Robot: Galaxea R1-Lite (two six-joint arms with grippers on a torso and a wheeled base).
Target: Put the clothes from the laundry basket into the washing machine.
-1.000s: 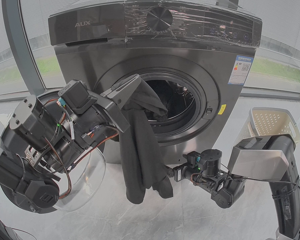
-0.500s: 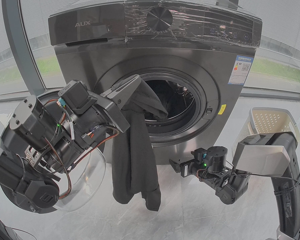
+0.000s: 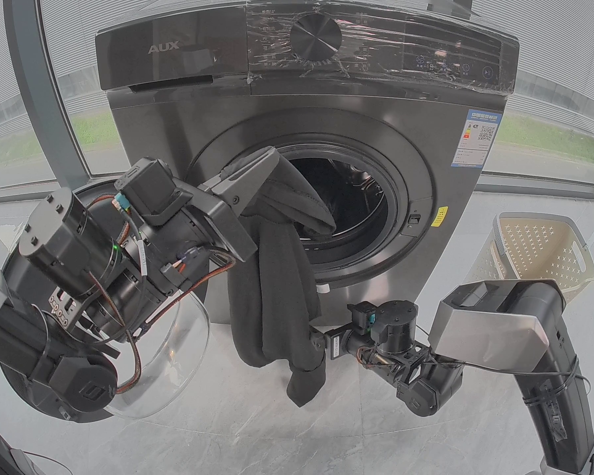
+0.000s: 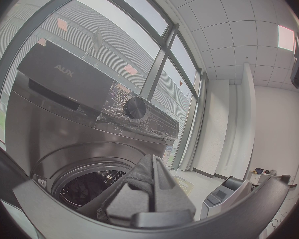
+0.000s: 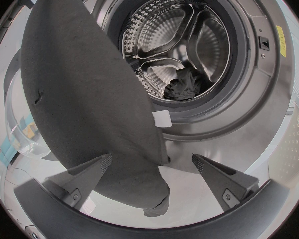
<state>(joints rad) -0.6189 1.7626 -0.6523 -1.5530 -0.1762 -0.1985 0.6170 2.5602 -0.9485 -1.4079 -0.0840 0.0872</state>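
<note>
We pinch the dark garment (image 3: pixel 274 291) in our left claw (image 3: pixel 269 158) at the washing machine (image 3: pixel 402 133) mouth, its length hanging straight down to our wide-open right claw (image 5: pixel 149 158).

So the washing machine (image 3: pixel 171 140) body is brushed grey metal with a satin sheen, and its top panel (image 3: pixel 383 41) is glossy black under crinkly clear film. Inside, the drum (image 5: pixel 176 34) is shiny dimpled steel. Mid-frame, the garment (image 3: pixel 274 298) is matt dark cloth, kinda fleecy. At the right the laundry basket (image 3: pixel 541 249) is matt cream plastic, and the floor (image 3: pixel 244 437) is polished tile.
</note>
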